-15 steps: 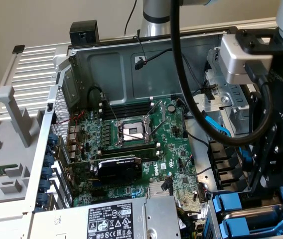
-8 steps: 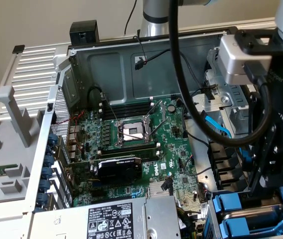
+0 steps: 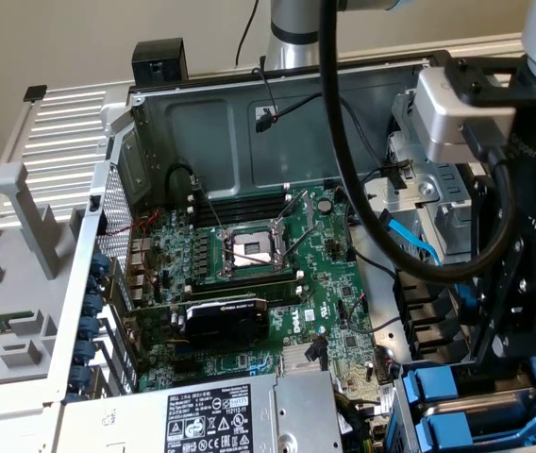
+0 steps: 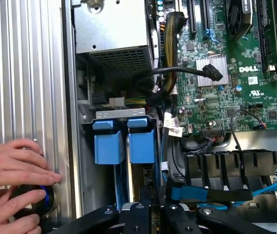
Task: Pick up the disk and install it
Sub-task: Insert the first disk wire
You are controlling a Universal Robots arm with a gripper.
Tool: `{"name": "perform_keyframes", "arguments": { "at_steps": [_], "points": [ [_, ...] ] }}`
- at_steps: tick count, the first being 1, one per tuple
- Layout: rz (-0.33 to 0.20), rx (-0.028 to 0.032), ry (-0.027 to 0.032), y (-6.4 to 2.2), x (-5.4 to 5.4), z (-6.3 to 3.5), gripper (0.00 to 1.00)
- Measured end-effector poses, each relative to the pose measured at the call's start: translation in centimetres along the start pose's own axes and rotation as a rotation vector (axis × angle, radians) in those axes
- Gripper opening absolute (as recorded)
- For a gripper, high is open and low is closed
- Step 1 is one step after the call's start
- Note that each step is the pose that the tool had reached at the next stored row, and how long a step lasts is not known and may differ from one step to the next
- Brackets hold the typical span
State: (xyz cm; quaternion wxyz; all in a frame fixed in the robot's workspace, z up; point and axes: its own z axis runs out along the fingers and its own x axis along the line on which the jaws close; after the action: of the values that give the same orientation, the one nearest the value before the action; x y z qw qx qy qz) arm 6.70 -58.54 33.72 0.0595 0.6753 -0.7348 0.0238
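Disk (image 4: 141, 146) stands in bay (image 4: 121, 113) just beyond fingers (image 4: 146, 197).

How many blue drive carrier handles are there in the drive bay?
2. The first blue handle and the second blue handle sit side by side in the drive bay, beside the motherboard. Others may be hidden.

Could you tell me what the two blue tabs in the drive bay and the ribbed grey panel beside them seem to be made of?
The blue tabs look like moulded plastic: even bright colour, soft sheen, rounded edges. The ribbed panel looks like metal, perhaps aluminium, though silver-painted plastic is possible: silver-grey with streaked highlights along its ridges.
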Motion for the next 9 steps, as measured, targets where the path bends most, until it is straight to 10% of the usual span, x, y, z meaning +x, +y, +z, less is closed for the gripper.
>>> {"name": "perform_keyframes", "arguments": {
  "at_steps": [9],
  "points": [
    [0.0, -0.0001, -0.0031, 0.0, 0.02, -0.04, 0.17]
  ]
}}
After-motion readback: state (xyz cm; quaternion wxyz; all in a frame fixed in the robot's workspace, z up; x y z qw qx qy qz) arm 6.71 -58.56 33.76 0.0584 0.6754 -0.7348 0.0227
